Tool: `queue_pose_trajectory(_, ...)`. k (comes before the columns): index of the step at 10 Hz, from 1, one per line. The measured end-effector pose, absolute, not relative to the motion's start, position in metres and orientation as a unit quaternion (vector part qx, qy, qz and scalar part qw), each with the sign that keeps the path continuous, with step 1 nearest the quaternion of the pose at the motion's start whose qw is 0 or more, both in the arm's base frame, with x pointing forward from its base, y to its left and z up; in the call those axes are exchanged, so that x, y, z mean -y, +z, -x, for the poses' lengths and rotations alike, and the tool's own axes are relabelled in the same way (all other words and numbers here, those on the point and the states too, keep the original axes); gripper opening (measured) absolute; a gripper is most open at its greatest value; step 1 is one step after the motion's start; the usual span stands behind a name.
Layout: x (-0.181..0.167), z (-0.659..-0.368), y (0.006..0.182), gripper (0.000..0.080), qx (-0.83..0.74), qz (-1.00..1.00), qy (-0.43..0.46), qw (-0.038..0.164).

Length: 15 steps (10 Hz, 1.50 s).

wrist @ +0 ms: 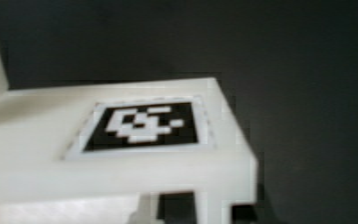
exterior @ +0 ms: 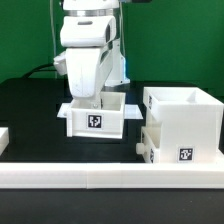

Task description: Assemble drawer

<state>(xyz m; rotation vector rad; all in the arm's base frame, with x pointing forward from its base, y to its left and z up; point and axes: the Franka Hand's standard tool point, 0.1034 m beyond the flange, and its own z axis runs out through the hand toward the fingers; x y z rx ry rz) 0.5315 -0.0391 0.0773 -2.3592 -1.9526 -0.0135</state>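
Note:
The tall white casing [exterior: 185, 118] stands at the exterior view's right, with a low tray [exterior: 178, 152] set in its bottom, tag facing front. A second white tray [exterior: 97, 115] hangs from my gripper above the black table, tag on its front wall. My gripper [exterior: 90, 98] reaches down at this tray's rear wall, and its fingertips are hidden behind the rim. In the wrist view a white tray surface with a tag [wrist: 144, 125] fills the lower left of the frame. Two dark fingers [wrist: 176, 203] stand close together with a thin white strip of wall between them.
A long low white border rail [exterior: 100, 180] runs along the front of the table. A small white piece [exterior: 3, 137] shows at the exterior view's left edge. Black table [exterior: 30, 110] lies left of the tray.

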Motion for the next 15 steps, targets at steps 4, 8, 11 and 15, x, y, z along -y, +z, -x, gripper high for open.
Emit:
queue_pose_trajectory(4,0.036,-0.538,0.066,0.0041,0.686,0.726,-0.009,0.045)
queue_pose_trajectory(8,0.028,-0.539,0.06,0.0041,0.685,0.727,-0.004,0.046)
queue_pose_trajectory(11,0.015,-0.544,0.06,0.0041,0.697,0.716,-0.015,0.037)
queue_pose_trajectory(15,0.013,-0.544,0.059,0.0041,0.698,0.715,-0.015,0.039)
